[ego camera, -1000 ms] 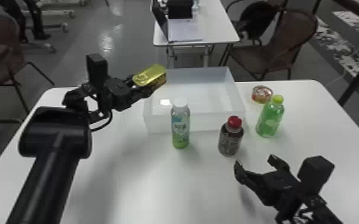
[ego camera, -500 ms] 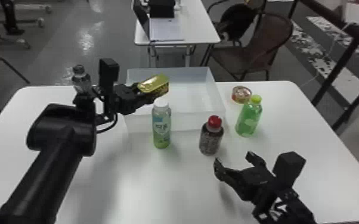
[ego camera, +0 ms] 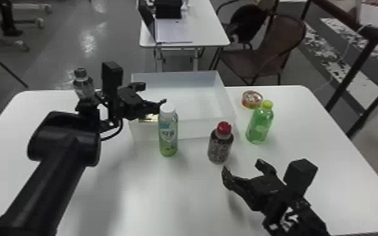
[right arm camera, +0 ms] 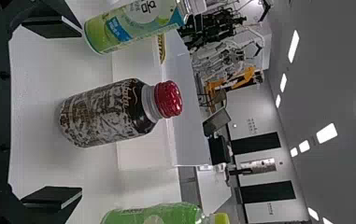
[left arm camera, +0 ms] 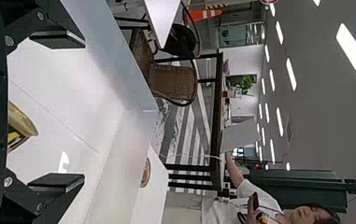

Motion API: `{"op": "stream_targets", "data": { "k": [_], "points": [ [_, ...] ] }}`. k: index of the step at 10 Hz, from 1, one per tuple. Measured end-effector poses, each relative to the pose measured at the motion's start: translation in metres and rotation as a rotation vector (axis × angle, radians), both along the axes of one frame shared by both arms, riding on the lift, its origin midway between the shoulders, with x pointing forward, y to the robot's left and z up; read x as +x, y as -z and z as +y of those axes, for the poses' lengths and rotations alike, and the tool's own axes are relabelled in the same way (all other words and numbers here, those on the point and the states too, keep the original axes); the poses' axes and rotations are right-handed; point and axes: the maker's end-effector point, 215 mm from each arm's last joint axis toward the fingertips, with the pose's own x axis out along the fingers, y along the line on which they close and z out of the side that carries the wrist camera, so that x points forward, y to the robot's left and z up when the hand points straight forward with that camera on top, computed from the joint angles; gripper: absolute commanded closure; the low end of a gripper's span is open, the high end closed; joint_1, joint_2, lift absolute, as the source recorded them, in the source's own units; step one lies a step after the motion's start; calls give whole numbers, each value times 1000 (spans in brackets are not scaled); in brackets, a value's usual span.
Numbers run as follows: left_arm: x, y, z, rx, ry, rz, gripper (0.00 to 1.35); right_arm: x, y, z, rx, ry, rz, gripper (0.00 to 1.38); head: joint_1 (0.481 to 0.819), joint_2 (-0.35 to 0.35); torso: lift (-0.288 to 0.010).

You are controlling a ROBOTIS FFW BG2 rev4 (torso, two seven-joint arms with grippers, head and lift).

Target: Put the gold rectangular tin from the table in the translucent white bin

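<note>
Over the left part of the translucent white bin [ego camera: 194, 127], my left gripper [ego camera: 153, 94] is open. Below its fingers the gold tin [ego camera: 149, 118] shows at the bin's near left side, partly behind the white-capped bottle. In the left wrist view, the gold tin [left arm camera: 20, 125] lies beyond the spread fingers of my left gripper [left arm camera: 56, 111], inside the bin, free of both pads. My right gripper [ego camera: 241, 169] is parked open at the table's near right. In the right wrist view, my right gripper [right arm camera: 52, 112] has a gap between its fingers, with the red-capped bottle past them.
A white-capped bottle [ego camera: 168, 135] stands before the bin, with a red-capped dark bottle [ego camera: 219, 146] to its right. Right of the bin are a green bottle [ego camera: 259, 124] and a round tin [ego camera: 252, 99]. A clear bottle [ego camera: 84, 84] is at the far left, behind the left arm.
My left gripper has opened and let go of the gold tin, which has dropped from above the rim into the bin. The head view has shifted; the right gripper stays open.
</note>
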Motion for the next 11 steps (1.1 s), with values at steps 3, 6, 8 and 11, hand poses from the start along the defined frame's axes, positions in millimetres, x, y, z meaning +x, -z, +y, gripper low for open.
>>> {"op": "stream_targets", "data": {
  "k": [3, 6, 8, 11],
  "points": [
    [-4, -16, 11, -62, -20, -34, 111, -1, -2, -1, -3, -1, -4, 102, 695, -43, -131],
    [-15, -47, 99, -100, -186, -96, 102, 0, -5, -1, -6, -2, -10, 102, 695, 44, -131],
    [-43, -46, 164, -122, -315, -109, 105, -1, -7, -3, -14, -1, -14, 102, 695, 99, -131],
    [-108, -15, 232, -181, -500, -106, 107, -1, -9, -14, -30, 16, -17, 102, 695, 162, -131]
  ]
}}
